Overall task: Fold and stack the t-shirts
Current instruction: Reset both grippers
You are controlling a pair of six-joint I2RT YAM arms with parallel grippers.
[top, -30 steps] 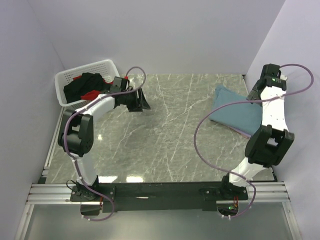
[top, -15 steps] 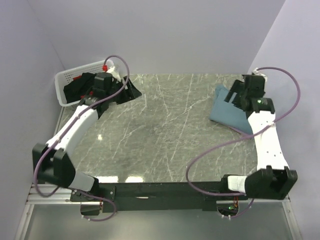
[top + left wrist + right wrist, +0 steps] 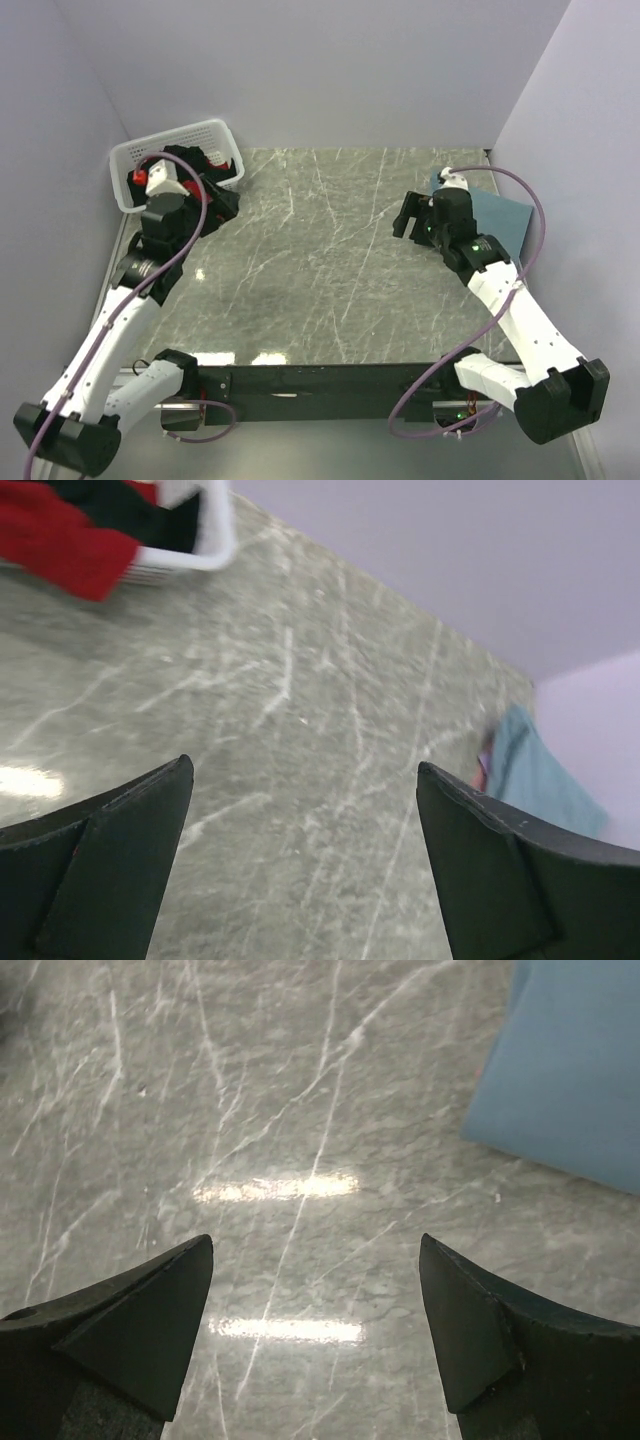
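Teal-blue cloth: one t-shirt (image 3: 570, 1060), already folded flat, lies on the tabletop (image 3: 300, 1110) ahead of the right fingers (image 3: 140, 1310) and off to their right, apart from them and untouched. Right fingers are released and spread wide, with only bare marble between them. Judgement: the folded piece sits off in the far right corner so that it serves as the base of the stack and leaves the middle free for folding. Left fingers (image 3: 110, 860) are also released and grasping nothing. Ahead of them and to their left stands the white basket (image 3: 218, 530), with a red t-shirt (image 3: 60, 540) showing at its near wall and a black t-shirt (image 3: 120, 495) behind that. From above, the left fingers hang just beside the basket's near right corner, not inside it. Judgement: the unfolded shirts are kept bunched in the basket as stock, and the wide spread suits a bite into loose cloth. Lavender shirt: cannot tell; only a blurred strip at the teal edge. Risk: red and black lie tangled and may lift together.
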